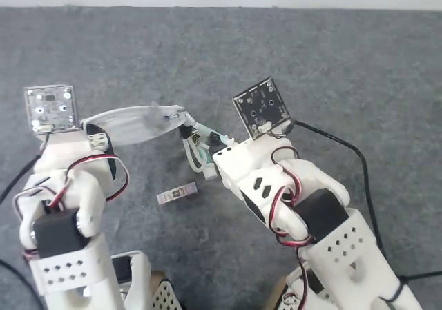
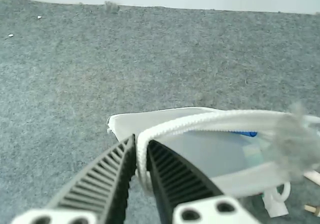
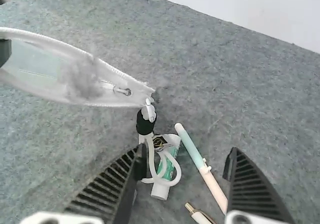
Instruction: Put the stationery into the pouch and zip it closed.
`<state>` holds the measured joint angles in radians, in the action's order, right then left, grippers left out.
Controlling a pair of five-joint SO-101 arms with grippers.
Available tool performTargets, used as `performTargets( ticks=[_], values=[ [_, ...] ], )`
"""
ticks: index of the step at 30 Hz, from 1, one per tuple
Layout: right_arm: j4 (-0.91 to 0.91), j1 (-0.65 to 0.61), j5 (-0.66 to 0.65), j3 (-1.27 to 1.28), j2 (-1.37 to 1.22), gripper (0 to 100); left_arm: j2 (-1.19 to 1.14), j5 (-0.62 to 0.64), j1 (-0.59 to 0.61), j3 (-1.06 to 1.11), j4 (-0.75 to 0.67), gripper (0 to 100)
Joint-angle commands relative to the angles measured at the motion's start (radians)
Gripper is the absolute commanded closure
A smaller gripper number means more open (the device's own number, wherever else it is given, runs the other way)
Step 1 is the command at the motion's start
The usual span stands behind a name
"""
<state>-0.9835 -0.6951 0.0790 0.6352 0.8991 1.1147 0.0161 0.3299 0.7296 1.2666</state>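
Left jaws pinch pouch (image 1: 131,125) rim, likely steadying mouth for loading. Right jaws spread over pen (image 3: 193,152) at pouch's 4 o'clock end, poised to grab. Small eraser-like piece (image 1: 177,194) loose on bench (image 1: 345,61), 6 o'clock of pouch.

Grey mat (image 1: 345,61). One pale pouch (image 1: 138,123), left end at my left claw (image 1: 97,136). Stationery cluster (image 1: 200,148) at my right claw (image 1: 205,161). One small block (image 1: 177,193), nearer, between my arms.
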Motion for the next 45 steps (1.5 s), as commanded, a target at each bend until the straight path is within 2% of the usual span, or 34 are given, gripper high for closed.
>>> performTargets(
  ticks=[1,3,9,16,20,24,38,45],
  values=[
    [-0.005,-0.008,-0.009,-0.057,0.030,75.0,-0.015,0.011,-0.002,-0.007,-0.015,99],
    [-0.007,-0.002,-0.012,-0.057,0.025,75.7,-0.011,0.011,-0.002,0.005,-0.018,99],
    [-0.010,0.061,-0.015,-0.095,-0.153,88.2,-0.009,0.006,0.000,0.007,-0.020,99],
    [-0.122,0.094,-0.012,-0.245,-0.441,79.1,-0.009,0.005,0.006,0.007,-0.020,99],
    [-0.113,0.094,-0.015,-0.298,-0.567,78.9,-0.009,0.005,0.094,0.010,-0.046,99],
    [-0.064,0.094,-0.037,-0.345,-0.677,79.0,-0.011,0.005,0.155,0.041,-0.094,99],
    [0.285,0.091,-0.241,-0.359,-0.981,79.0,-0.011,0.005,0.206,0.061,-0.103,99],
    [0.242,0.096,-0.245,-0.494,-1.119,79.0,-0.009,0.005,0.203,0.074,-0.109,99]
  ],
)
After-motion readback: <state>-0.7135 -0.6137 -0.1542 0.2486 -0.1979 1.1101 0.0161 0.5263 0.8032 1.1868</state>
